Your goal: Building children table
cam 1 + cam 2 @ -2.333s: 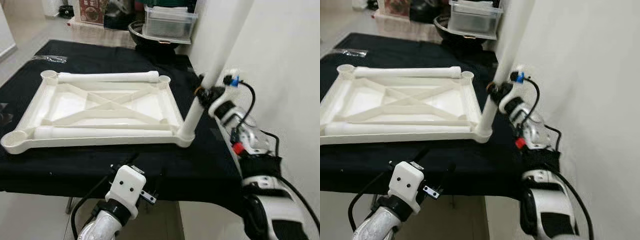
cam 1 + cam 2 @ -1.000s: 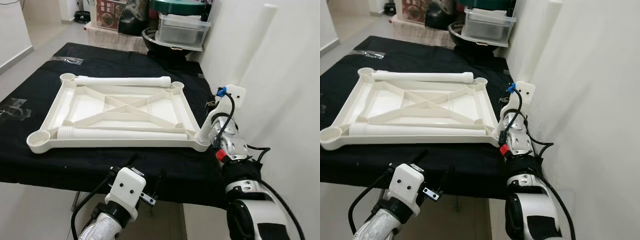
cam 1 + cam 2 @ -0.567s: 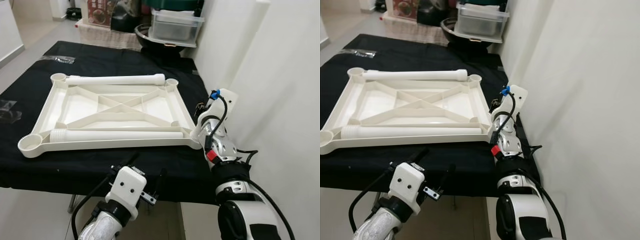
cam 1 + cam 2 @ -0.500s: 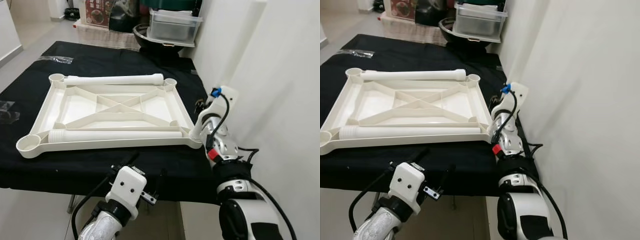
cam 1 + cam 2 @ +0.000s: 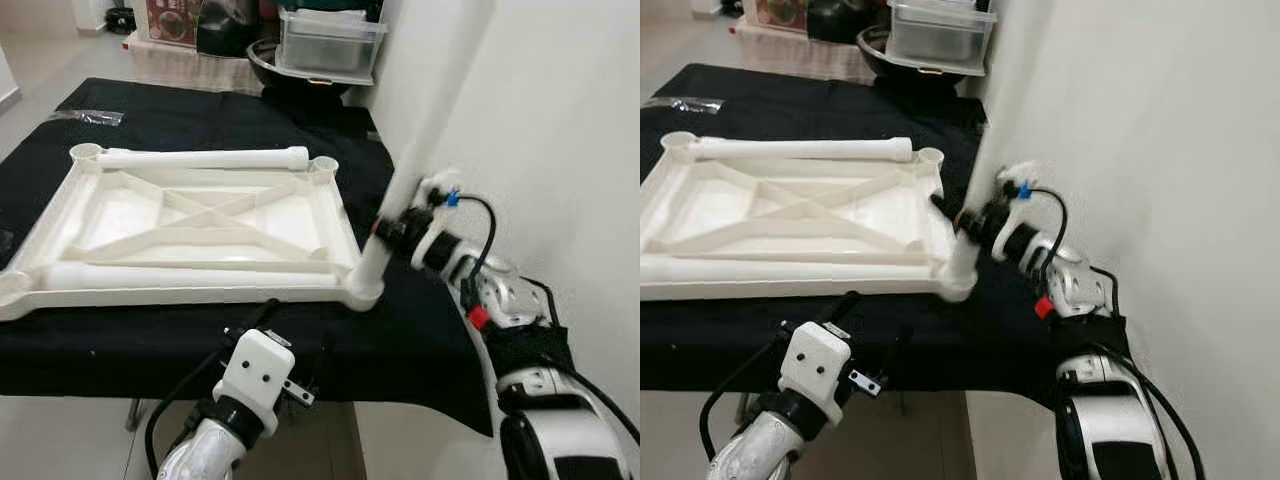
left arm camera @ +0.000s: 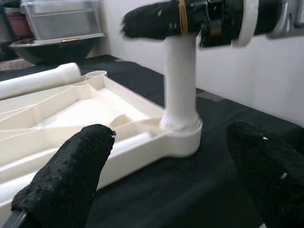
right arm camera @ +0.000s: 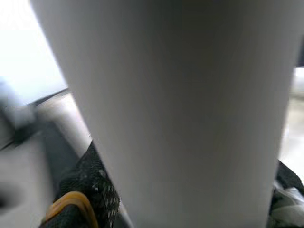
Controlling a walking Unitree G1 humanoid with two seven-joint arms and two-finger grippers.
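Left gripper [image 5: 290,375]: hung above the near edge of the black-covered table [image 5: 400,330], nearer than the tabletop; its two black fingers [image 6: 71,175] stood wide apart with nothing between them.

Tabletop [image 5: 190,225]: a white plastic panel lay upside down on the black cloth, its ribbed underside up, with a round socket at each corner.

Standing leg [image 5: 385,235]: a white tube stood in the tabletop's near right corner socket [image 5: 362,293], leaning up and away toward the wall on the right.

Right gripper [image 5: 392,228]: was clamped on the standing leg a little above the socket, one finger on each side; a yellow band [image 7: 71,204] showed on one finger.

Near loose leg [image 5: 190,270]: lay flat inside the tabletop along its near rim.

Far loose leg [image 5: 205,157]: lay flat along the tabletop's far rim, between the two far sockets.

Plastic bag [image 5: 88,117]: lay on the cloth beyond the tabletop's far left corner.

Bowl and clear bin [image 5: 330,45]: stood past the table's far edge, well apart from the tabletop.
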